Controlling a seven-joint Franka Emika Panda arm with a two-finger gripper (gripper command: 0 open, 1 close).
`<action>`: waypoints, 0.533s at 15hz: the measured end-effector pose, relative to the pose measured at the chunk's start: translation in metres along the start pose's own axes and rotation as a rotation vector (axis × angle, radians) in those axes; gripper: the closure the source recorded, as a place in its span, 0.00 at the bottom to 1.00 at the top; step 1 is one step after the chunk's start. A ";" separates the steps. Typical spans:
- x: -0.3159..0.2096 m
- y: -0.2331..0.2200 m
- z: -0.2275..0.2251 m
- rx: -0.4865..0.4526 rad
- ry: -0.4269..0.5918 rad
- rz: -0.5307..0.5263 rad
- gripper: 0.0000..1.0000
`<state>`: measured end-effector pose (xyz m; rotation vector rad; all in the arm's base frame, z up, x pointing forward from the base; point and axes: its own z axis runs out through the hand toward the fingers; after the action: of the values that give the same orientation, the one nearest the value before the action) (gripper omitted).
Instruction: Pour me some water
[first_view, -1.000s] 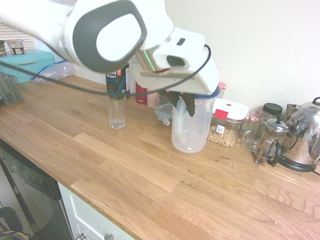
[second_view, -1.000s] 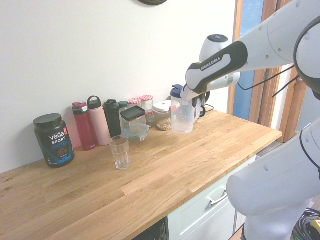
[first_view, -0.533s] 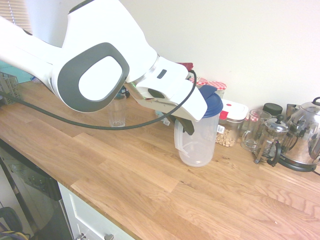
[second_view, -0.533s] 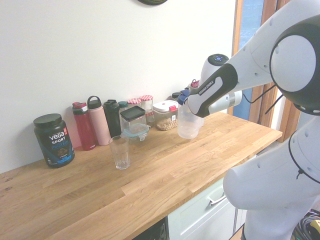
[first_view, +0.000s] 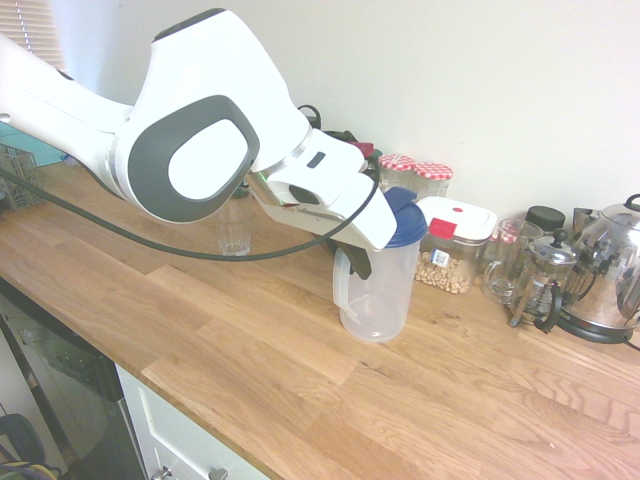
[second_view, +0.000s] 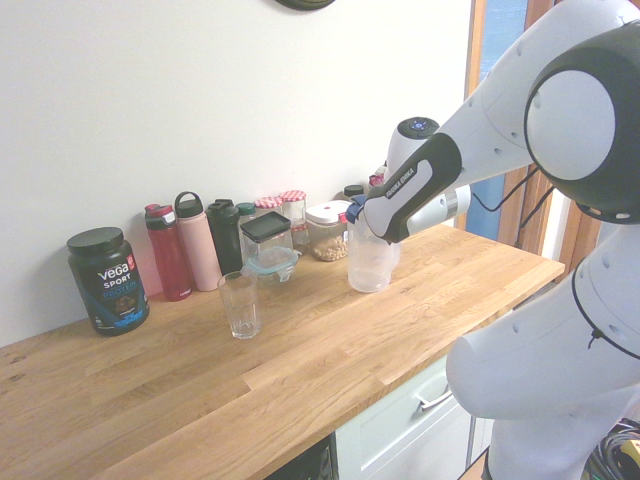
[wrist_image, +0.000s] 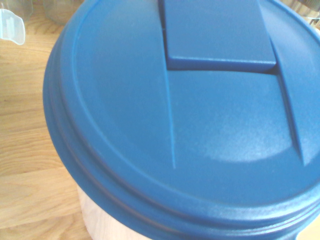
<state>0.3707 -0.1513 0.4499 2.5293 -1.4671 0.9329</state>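
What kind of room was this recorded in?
Most likely a kitchen: a wooden worktop over cabinet drawers, with a kettle and a French press near the wall.

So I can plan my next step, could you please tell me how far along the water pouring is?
Done: the pincer is shut on the handle of the pitcher, whose blue lid is on.

In hand: the pitcher, held upright, away from the glass.

Left: bringing it over and pouring; the glass stands upright with no water visible.
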 end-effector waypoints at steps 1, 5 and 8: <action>0.001 -0.001 0.000 -0.007 -0.006 0.000 0.00; 0.003 -0.002 0.001 -0.019 -0.015 -0.003 0.00; 0.007 -0.001 0.000 -0.027 -0.014 0.000 0.00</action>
<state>0.3737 -0.1562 0.4544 2.5222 -1.4735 0.8912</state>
